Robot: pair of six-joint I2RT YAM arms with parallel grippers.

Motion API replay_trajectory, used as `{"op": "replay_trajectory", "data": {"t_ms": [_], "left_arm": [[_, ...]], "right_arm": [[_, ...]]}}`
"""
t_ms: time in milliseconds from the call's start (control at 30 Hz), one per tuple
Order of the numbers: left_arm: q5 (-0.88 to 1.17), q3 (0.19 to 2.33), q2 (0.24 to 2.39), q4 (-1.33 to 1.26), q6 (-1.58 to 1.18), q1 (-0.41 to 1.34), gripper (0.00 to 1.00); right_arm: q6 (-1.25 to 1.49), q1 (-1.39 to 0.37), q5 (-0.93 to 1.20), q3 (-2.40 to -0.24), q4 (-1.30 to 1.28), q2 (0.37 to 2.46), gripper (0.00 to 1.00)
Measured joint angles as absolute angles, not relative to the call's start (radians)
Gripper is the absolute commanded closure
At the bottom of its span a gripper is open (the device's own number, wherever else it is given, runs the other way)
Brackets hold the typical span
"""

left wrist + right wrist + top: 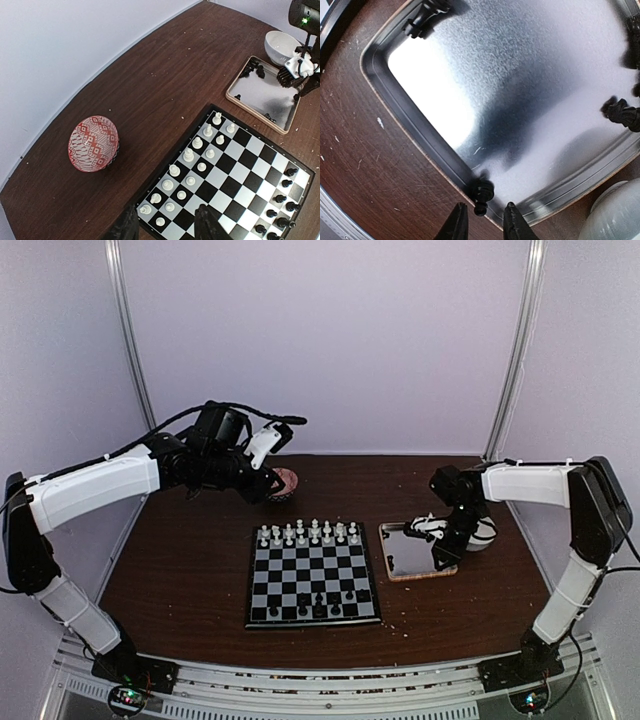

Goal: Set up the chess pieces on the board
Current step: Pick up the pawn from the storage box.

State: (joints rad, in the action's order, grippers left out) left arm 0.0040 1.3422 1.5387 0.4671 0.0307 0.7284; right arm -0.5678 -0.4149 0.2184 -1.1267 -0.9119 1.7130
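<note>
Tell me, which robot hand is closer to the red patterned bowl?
Left. The left gripper hangs close beside the red bowl. The right gripper is far off, beyond the chessboard, low over the metal tray rim.

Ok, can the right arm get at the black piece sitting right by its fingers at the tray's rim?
Probably yes. The right arm's fingers stand apart just over the black piece, with nothing between them and it. It sits against the tray rim, which might crowd one finger.
</note>
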Motion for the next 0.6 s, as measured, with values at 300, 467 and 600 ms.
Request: {"op": "replay_trajectory", "data": {"t_ms": [300,467,600], "left_arm": [[0.008,1.342,1.539,0.467,0.031,0.728,0.61],[0.011,1.342,1.539,0.467,0.031,0.728,0.61],[0.015,1.342,1.539,0.467,0.031,0.728,0.61]], "right_arm": [[-0.550,-0.415,0.202,-1.138,-0.907,1.745,0.75],[-0.550,-0.415,0.202,-1.138,-0.907,1.746,0.75],[-0.550,-0.414,0.209,-1.138,-0.908,1.746,0.73]]}}
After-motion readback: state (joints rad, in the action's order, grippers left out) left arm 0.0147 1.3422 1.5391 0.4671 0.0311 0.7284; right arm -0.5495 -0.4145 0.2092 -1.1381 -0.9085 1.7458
